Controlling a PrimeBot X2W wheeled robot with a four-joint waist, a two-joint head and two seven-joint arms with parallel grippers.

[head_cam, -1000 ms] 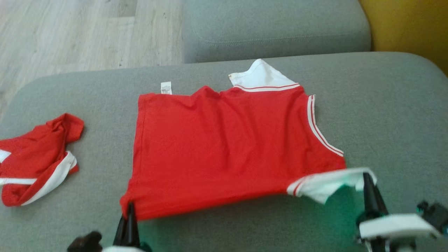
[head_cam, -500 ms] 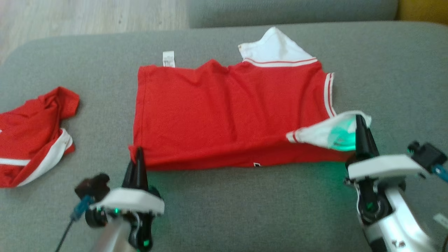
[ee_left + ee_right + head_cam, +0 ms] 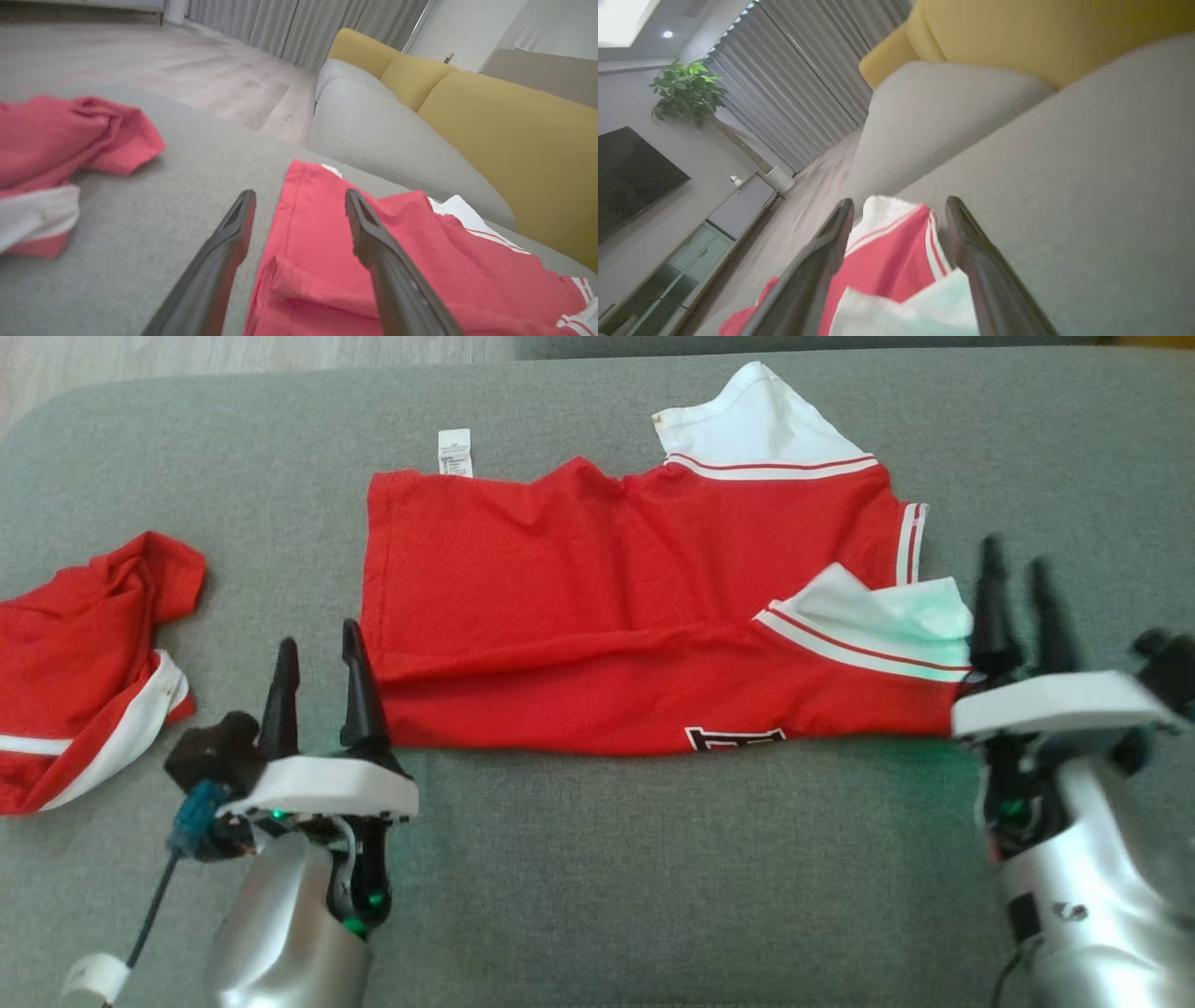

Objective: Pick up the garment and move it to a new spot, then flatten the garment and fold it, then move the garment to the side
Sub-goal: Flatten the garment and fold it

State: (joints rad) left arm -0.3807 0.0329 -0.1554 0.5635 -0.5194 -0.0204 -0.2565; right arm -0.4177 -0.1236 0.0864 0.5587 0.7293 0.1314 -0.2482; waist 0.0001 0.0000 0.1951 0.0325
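Well, the red white-trimmed jersey (image 3: pixel 607 616) lies folded, its length running left to right, sleeves (image 3: pixel 878 621) rightward; left gripper (image 3: pixel 319 637) and right gripper (image 3: pixel 1015 557) both spread-fingered, pinching nothing.

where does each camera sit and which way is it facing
Head view: on the robot's head, facing down at the red shirt on the grey cushion; open left tool and right tool on silvery forearms.
Left wrist view: on the left wrist, facing along its tool over the shirt toward the yellow sofa back.
Right wrist view: on the right wrist, facing along its tool over the shirt toward the curtains.
Shared: head and left wrist views both show the crumpled red garment.
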